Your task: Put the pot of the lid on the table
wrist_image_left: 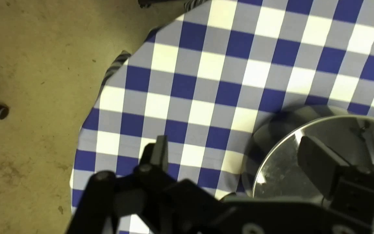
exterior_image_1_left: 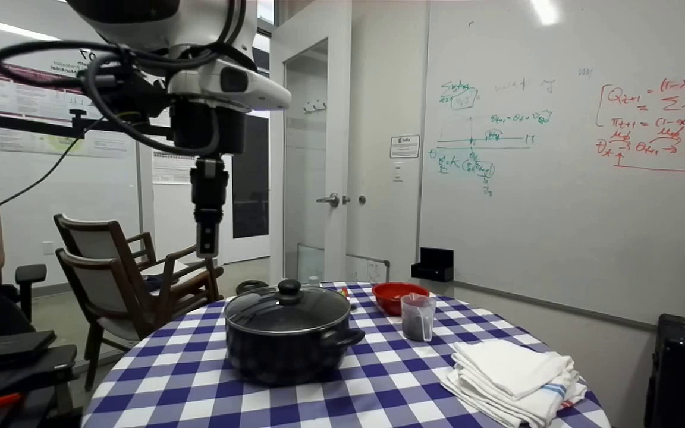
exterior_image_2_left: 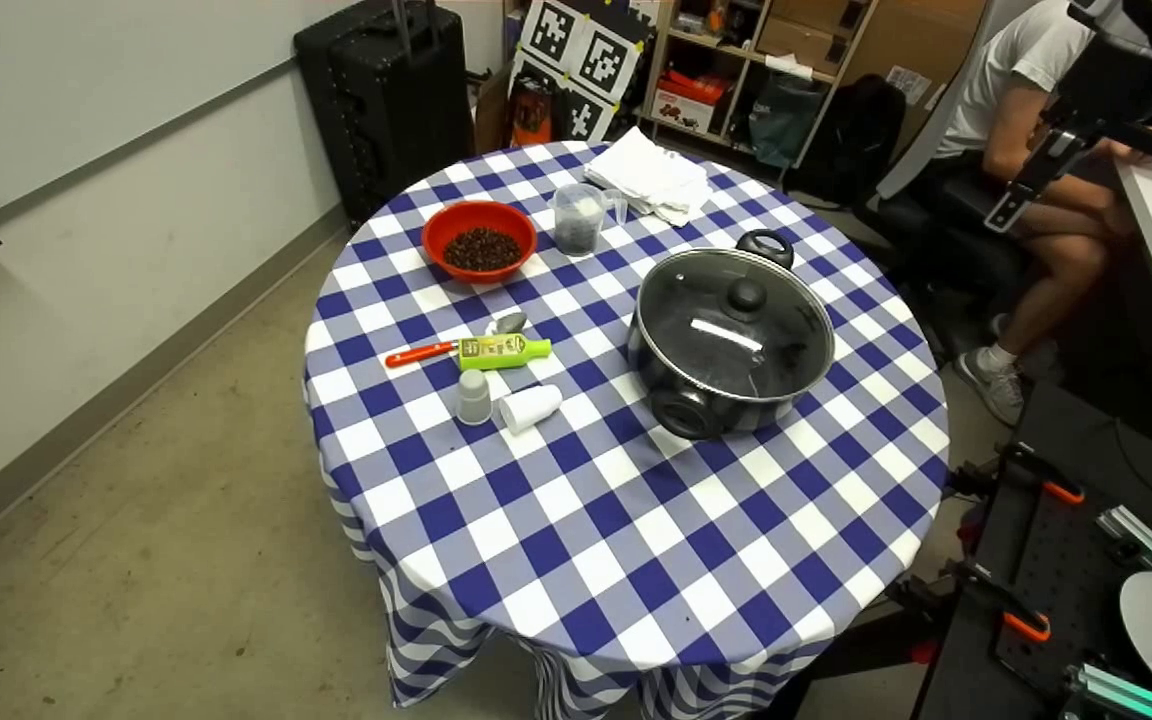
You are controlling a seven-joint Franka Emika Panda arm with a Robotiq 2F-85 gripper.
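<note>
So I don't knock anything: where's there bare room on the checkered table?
In an exterior view, the widest patch lies between the pot, white container and near edge of the table; a narrower strip separates pot from green bottle. Crowded: around bottle, grey container, orange handle.

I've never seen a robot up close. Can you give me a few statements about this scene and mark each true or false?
The lid rests on the pot. True.
The pincer is gripping the lid. False: the pincer is open and holds nothing.
The red bowl is empty. False: the red bowl holds small dark pieces.
Folded white towels lie on the table. True.
The green bottle stands upright. False: the green bottle lies on its side.
The clear cup stands upright. True.
</note>
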